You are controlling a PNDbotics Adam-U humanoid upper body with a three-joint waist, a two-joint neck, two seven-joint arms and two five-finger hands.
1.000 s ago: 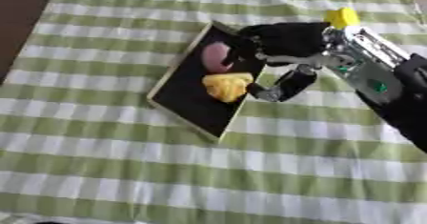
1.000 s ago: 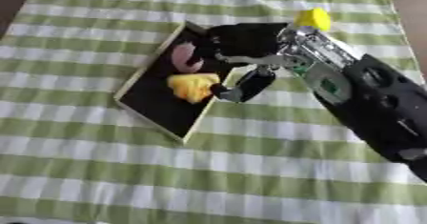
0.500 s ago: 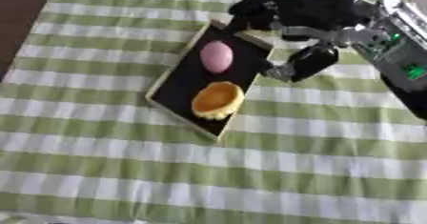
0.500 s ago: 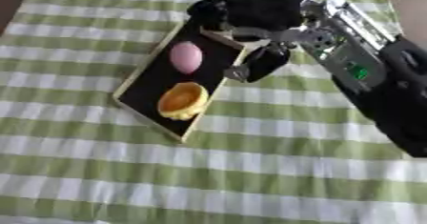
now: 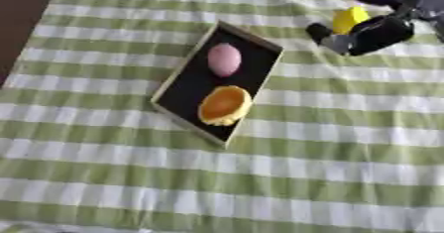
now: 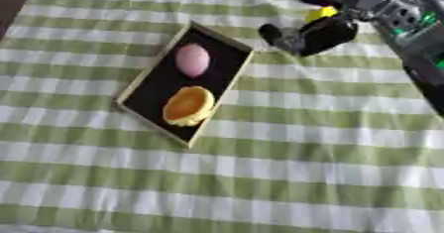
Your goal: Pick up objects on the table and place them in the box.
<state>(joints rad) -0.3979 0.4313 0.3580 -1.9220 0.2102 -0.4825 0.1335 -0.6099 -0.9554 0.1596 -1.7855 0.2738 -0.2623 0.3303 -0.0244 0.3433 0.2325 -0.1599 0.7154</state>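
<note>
The tabletop [image 5: 347, 177] was covered by a green-and-white checked cloth [image 6: 329, 187], bare across the whole near part, well below and to the left of the robot's right hand [image 6: 316, 34]. Farther in lay the box [image 5: 178, 90], a shallow tray with a black floor and pale wooden rim, set askew so that its far corner pointed toward the hand. In its nearer half, down and to the left of the hand and well apart from it, sat an orange, cup-shaped thing [image 5: 225, 105] with a lighter rim. Just beyond that, in the far half of the box and nearer the hand, lay a pink egg-shaped thing [image 5: 225, 59]. The two did not touch.

The right hand hung at the far right, beside the box's far corner and clear of it, its dark thumb [image 6: 270, 31] jutting toward the box. Whether its fingers were spread or curled could not be told, as they were blurred. Right behind the hand, partly hidden by it, a small yellow object [image 5: 350, 19] showed on the cloth.
</note>
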